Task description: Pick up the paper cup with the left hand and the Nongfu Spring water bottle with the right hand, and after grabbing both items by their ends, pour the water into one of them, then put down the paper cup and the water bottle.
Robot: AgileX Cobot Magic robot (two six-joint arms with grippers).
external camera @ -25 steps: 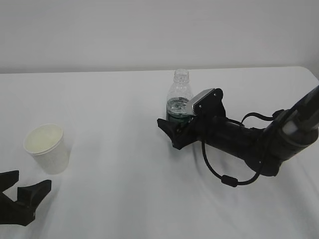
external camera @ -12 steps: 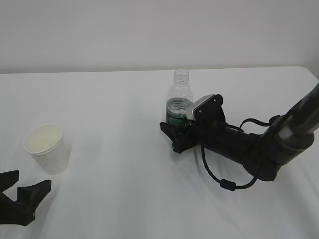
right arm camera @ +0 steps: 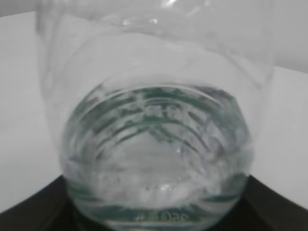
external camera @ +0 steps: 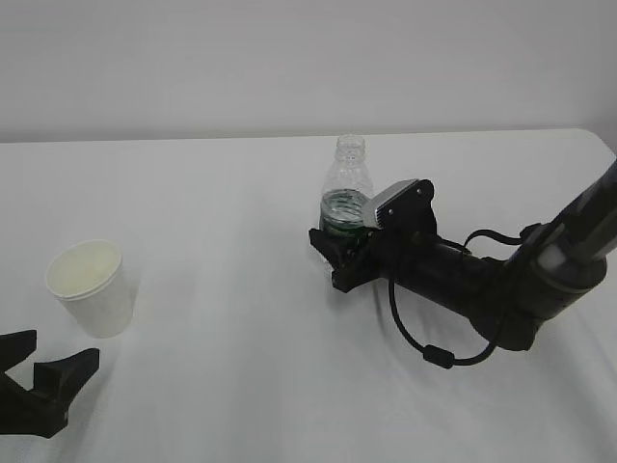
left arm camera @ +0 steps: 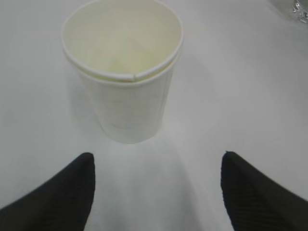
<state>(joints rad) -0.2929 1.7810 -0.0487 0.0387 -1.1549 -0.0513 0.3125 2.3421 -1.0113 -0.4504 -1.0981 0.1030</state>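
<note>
Standing upright on the white table [external camera: 222, 386], the Nongfu Spring water bottle [external camera: 345, 188] is the landmark from which everything else is placed. It is uncapped, and the water [right arm camera: 159, 144] fills only its lower part, about level with the green label band. The right hand [external camera: 339, 253] is at the bottle's base, with its fingers either side of the lower body. In the right wrist view the bottle fills the frame and sits down between the dark inner faces of the claw. Whether the fingers have already clamped the plastic or only bracket it I cannot tell; the bottle's base appears to rest on the table, so I judge it not lifted.

Well to the left of the bottle, and nearer the camera, the paper cup [external camera: 90, 286] stands upright and looks empty, its cream inside dry as far as the left wrist view shows. The left hand [left arm camera: 156, 192] sits just on the near side of the cup, farther again from the bottle, its claw spread wide and released, touching nothing.

By my reading the task is in its opening stage: the bottle grasp is being made, the cup grasp is not yet begun. Lifting both, pouring, and setting both back down are all left to do.
</note>
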